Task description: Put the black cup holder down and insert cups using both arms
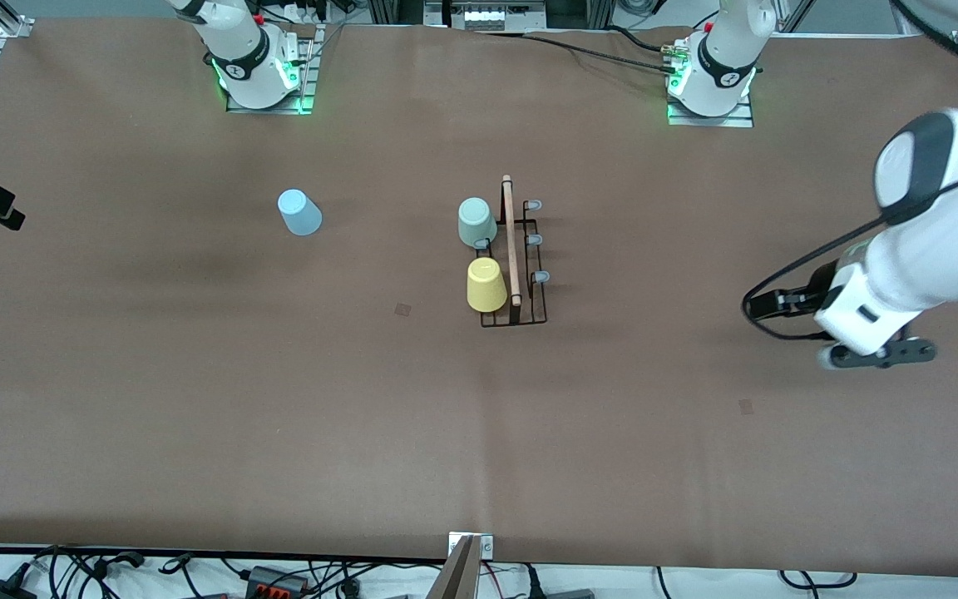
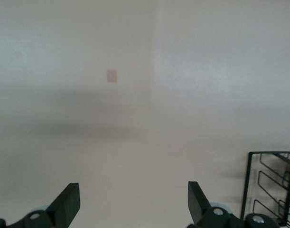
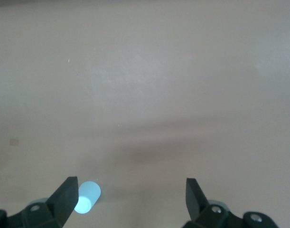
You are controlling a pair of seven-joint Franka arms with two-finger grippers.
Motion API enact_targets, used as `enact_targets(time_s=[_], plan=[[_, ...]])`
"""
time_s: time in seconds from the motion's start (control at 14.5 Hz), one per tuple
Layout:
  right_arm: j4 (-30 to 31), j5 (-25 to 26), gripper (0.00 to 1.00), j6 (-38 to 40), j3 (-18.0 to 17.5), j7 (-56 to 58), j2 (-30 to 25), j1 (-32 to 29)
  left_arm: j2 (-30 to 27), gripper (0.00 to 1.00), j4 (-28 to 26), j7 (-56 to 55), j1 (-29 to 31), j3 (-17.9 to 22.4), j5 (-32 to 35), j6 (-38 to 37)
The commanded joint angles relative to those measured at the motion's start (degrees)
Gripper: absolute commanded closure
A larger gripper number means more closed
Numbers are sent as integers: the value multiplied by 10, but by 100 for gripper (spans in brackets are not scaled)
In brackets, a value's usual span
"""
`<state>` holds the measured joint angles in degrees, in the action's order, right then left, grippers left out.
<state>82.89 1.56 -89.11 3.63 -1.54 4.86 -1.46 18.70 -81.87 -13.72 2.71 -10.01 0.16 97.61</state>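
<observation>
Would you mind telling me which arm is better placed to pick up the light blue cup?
The right arm: its open claw already has the light blue cup in view, while the left claw hangs open toward the left arm's end.

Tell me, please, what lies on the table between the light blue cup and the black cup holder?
In the front view, nothing: only bare brown table separates the light blue cup from the black cup holder.

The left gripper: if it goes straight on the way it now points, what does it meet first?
Probably only the bare table. The left gripper is open and faces the brown surface; the black cup holder lies off to one side.
</observation>
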Motion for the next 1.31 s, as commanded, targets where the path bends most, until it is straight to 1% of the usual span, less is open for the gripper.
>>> enact_targets(time_s=[0.0, 0.14, 0.28, 0.34, 0.48, 0.55, 0.62, 0.69, 0.76, 0.83, 0.97, 1.03, 1.24], plan=[[1, -8, 0, 24, 3, 13, -9, 2, -78, 0, -13, -4, 9, 4, -1, -50], [2, -8, 0, 24, 3, 16, -9, 1, -113, 0, -15, -5, 14, 5, 1, -72], [4, -8, 0, 24, 2, 16, -9, 1, -126, 0, -16, -5, 17, 3, 19, -75], [4, -8, 0, 24, 2, 16, -9, 1, -146, 0, -28, -4, 18, 3, 25, -74], [5, -9, 0, 25, 1, 16, -12, 1, -166, 0, -63, 4, 13, 11, 26, -66], [6, -9, 0, 25, 1, 16, -13, 1, -183, 0, -85, 4, 6, 28, 26, -44], [7, -9, 0, 25, 1, 16, -15, 1, -197, 0, -115, -2, -11, 43, 26, -1], [8, -9, 0, 26, 1, 16, -16, 2, -213, 0, -145, -3, -14, 49, 26, 34], [8, -9, 0, 26, 1, 16, -16, 2, -220, 0, -159, -3, -19, 50, 27, 44], [8, -12, 0, 27, 0, 16, -16, 2, -220, 0, -159, -6, -21, 51, 26, 40], [10, -42, 0, 31, 0, 14, -17, 1, -215, 0, -139, -8, -21, 54, 25, -9], [11, -44, 0, 32, 0, 14, -18, 1, -213, 0, -131, -9, -19, 54, 25, -30], [12, -44, 0, 38, 0, 14, -18, 1, -205, 0, -124, -7, -14, 54, 24, -31]])
